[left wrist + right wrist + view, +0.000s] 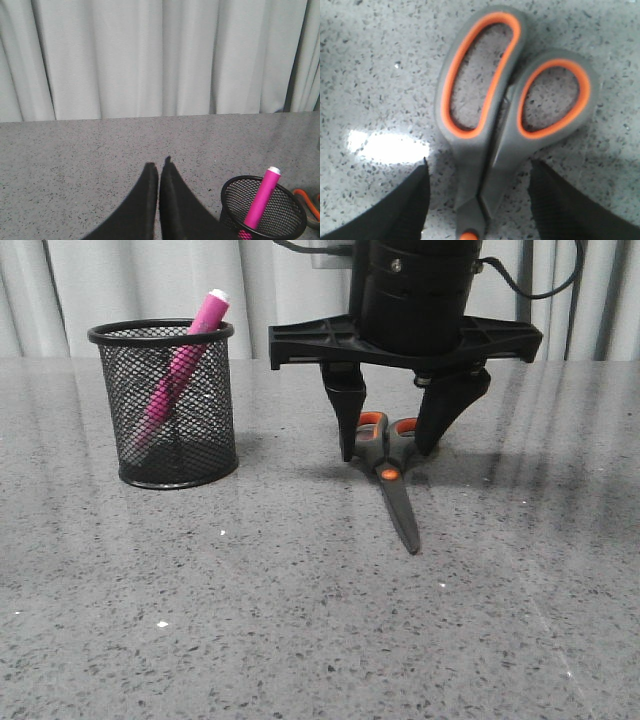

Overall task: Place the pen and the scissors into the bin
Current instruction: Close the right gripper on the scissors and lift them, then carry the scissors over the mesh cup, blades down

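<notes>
The pink pen (182, 365) stands tilted inside the black mesh bin (176, 405) at the left of the table; the left wrist view also shows the pen (262, 200) in the bin (263, 207). The scissors (390, 472) lie flat and closed, handles away from me, blades toward me. My right gripper (387, 448) is open, lowered over the handles with one finger on each side. The right wrist view shows the scissors (492, 120) between the fingers (410, 200), apart from them. My left gripper (159, 167) is shut and empty high above the table.
A grey speckled table (300, 620) stretches toward me in front of the scissors. Pale curtains (150, 290) hang behind the far edge.
</notes>
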You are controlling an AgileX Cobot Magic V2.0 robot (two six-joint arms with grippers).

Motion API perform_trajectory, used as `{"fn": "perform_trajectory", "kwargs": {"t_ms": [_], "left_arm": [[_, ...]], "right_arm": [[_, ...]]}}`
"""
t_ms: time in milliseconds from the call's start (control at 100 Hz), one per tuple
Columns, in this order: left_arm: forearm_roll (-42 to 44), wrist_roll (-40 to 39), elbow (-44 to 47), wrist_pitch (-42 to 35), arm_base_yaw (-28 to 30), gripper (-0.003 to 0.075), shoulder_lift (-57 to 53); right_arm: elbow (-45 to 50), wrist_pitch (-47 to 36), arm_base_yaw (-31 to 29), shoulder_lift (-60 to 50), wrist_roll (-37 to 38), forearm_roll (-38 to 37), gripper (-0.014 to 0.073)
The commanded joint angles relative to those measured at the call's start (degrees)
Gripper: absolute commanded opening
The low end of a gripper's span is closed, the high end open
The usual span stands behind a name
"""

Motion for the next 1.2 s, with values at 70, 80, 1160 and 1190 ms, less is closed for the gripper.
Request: {"fn": "perform_trajectory", "kwargs": {"t_ms": [70,80,1160,1190], "left_arm": [[-1.6,-0.5,-1.5,-1.8,0.1,-0.0022,-0.1],[-1.6,-0.5,-1.5,-1.7,0.1,-0.0022,-0.1],[-1.6,-0.4,-1.6,-1.7,0.1,-0.0022,-0.2],[-1.6,-0.4,-1.6,-1.7,0.1,-0.0022,-0.2]], "right_arm": [[-2.0,-0.8,-0.5,-1.6,0.1,-0.8,0.0393],[-2.0,-0.8,-0.5,-1.6,0.1,-0.8,0.0393],[8.9,-29.4,-0.3,-15.2,3.1,-9.8,-0.0074],[10.8,-32.9,-0.3,-16.7,3.1,-9.9,-0.0074]]}}
